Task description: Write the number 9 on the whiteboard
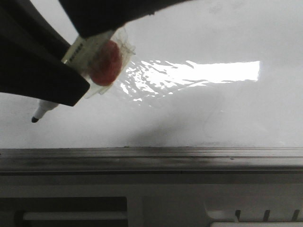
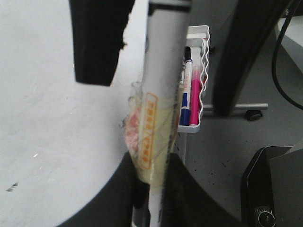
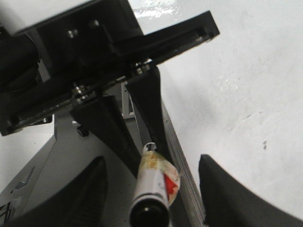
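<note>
1. Marker (image 1: pixel 45 111) sits clamped in the left hand (image 1: pixel 75 71), tip in the air well above the whiteboard (image 1: pixel 213 118).
2. Right hand (image 3: pixel 151 198): fingers apart, empty.
3. Number 9 isn't visible (board looks blank); the taped grip could slip, skewing strokes.

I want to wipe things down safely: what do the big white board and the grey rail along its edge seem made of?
The large glossy white board looks like smooth coated or laminated sheet: it throws a bright, wrinkled glare. The grey rail along its edge looks like brushed metal, probably aluminium, with a dull straight sheen.
</note>
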`<state>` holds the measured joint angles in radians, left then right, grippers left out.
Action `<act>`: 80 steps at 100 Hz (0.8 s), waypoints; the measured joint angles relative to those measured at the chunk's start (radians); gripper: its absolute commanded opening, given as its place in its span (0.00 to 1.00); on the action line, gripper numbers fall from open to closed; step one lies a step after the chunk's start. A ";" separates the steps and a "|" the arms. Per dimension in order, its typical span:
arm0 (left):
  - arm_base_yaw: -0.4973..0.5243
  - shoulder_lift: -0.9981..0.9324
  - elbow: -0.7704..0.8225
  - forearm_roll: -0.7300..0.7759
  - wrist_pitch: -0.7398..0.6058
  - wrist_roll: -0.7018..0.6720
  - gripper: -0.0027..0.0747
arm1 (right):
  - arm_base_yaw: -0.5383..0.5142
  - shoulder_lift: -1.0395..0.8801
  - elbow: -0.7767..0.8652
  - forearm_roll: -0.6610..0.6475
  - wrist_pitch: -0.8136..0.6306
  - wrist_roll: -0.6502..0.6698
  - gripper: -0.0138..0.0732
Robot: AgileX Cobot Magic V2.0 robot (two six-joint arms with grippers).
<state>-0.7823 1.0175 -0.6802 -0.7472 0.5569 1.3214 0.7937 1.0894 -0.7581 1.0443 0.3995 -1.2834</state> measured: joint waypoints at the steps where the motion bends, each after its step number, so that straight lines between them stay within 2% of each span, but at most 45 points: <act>1: 0.000 0.000 0.000 0.000 0.000 0.000 0.01 | 0.000 0.003 0.000 0.000 0.000 0.000 0.59; 15: 0.000 0.000 0.000 0.000 0.001 0.000 0.01 | 0.000 0.054 0.000 0.031 0.000 0.000 0.59; 24: 0.000 0.000 0.000 0.000 0.001 0.000 0.01 | 0.000 0.075 0.000 0.065 0.000 0.000 0.55; 38: 0.000 0.000 0.000 0.000 0.001 0.002 0.01 | 0.000 0.079 0.000 0.120 0.000 0.000 0.39; 55: 0.000 0.000 0.000 -0.003 0.003 -0.014 0.01 | 0.000 0.079 0.000 0.130 -0.008 -0.009 0.07; 66: 0.000 -0.002 0.000 0.004 0.003 -0.018 0.01 | 0.000 0.079 0.000 0.117 -0.005 -0.021 0.08; 73: 0.000 -0.013 0.000 0.005 0.009 -0.022 0.09 | 0.000 0.074 0.000 0.114 -0.001 -0.024 0.08; 80: 0.000 -0.039 0.000 0.005 0.016 -0.036 0.29 | -0.002 0.053 0.000 0.114 0.006 -0.017 0.08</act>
<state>-0.7823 0.9784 -0.6802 -0.7418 0.5727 1.2857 0.7916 1.1423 -0.7581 1.1586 0.4054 -1.3007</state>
